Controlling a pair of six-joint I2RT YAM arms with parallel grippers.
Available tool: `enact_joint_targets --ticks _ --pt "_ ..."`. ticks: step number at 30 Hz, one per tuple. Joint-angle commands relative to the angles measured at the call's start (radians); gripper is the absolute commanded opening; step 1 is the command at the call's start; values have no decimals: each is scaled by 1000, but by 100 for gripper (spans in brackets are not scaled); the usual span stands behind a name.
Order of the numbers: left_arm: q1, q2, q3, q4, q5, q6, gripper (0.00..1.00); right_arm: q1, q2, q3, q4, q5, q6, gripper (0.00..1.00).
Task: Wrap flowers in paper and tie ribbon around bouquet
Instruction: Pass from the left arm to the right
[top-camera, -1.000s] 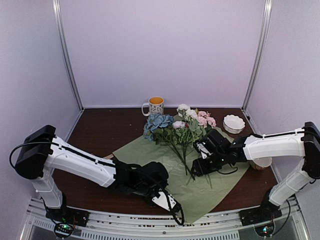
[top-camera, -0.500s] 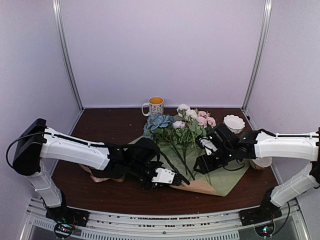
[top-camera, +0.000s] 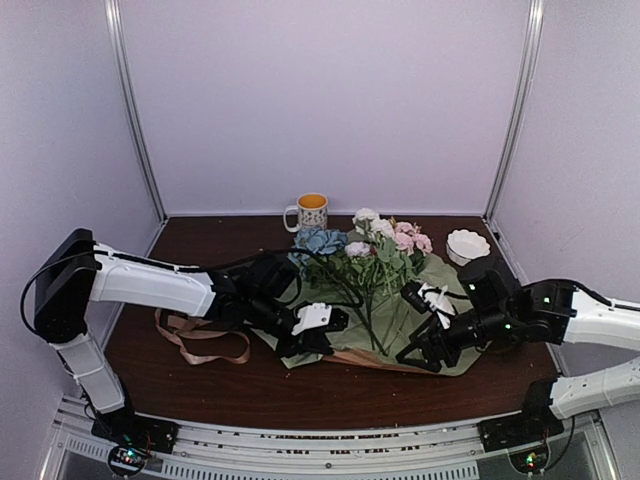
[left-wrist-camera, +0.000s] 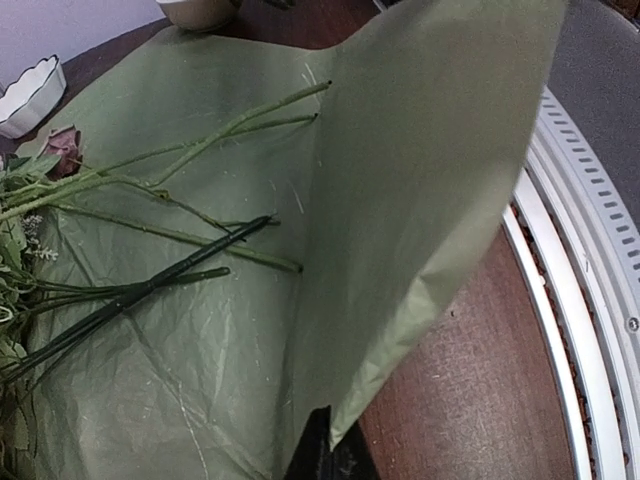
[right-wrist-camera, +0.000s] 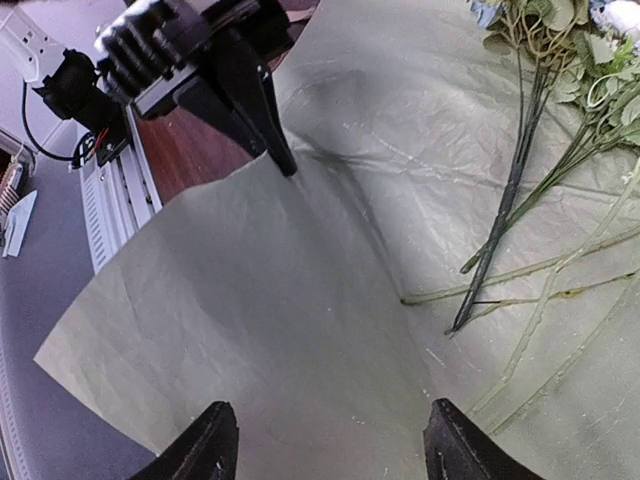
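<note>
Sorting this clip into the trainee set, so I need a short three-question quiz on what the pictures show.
1. True or false: the left end effector is shut on a raised edge of the green paper.
2. What stands behind the flowers? A) a mug B) a vase C) a kettle
3. Fill in: the right end effector is above the green paper with its jaws ____.
Key: 1 true; 2 A; 3 open.
</note>
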Motion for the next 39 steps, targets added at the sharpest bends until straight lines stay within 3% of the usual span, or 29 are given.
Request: enact_joint_targets --ticks 1,8,14,19,25,29,30,34,35,37,39 --pt "15 26 25 14 79 -28 0 21 -15 -26 2 -30 -17 66" --pt "37 47 36 0 100 -33 0 30 -40 -110 78 -12 151 68" --pt "43 59 33 -9 103 -33 0 43 -199 -125 14 47 239 69" --pt "45 63 36 -10 105 -34 0 84 -248 -213 87 62 326 68" --pt "46 67 42 -21 109 -30 0 118 -131 -172 107 225 226 72" --pt "47 68 46 -27 113 -27 0 124 -55 -169 162 191 190 71" --pt "47 70 48 -28 113 -26 0 125 -43 -176 177 181 188 63" --pt "51 69 54 -40 119 -26 0 125 -29 -172 162 147 162 6" --pt "53 65 56 -45 122 -26 0 125 -35 -169 154 149 156 0" --pt "56 48 65 -67 125 -25 4 125 -45 -175 138 164 150 0" --pt "61 21 83 -106 133 -20 27 124 -40 -178 121 177 154 0"
